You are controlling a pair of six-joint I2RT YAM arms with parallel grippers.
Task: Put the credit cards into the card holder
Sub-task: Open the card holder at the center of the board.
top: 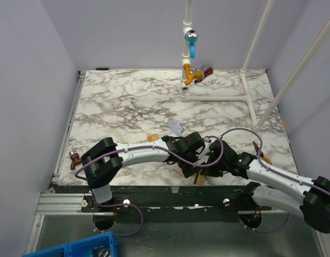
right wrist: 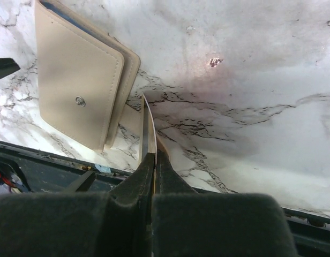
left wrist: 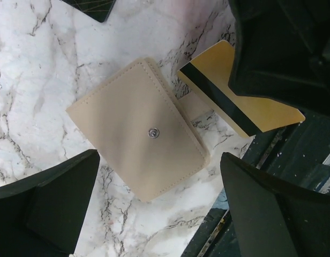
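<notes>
I feared a jam: card holder (left wrist: 135, 128) lay closed, gold card (left wrist: 245, 107) pinched in right tool (right wrist: 153, 160) at its three o'clock; left tool (left wrist: 159, 160) gaped empty.

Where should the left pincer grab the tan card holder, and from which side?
Probably from straight above, one finger on each short edge. The card holder lies flat and closed, snap up, and the gold card crowds its tab-side long edge, leaving the short edges free.

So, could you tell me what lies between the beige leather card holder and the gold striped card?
The holder's beige snap tab, in the left wrist view.
</notes>
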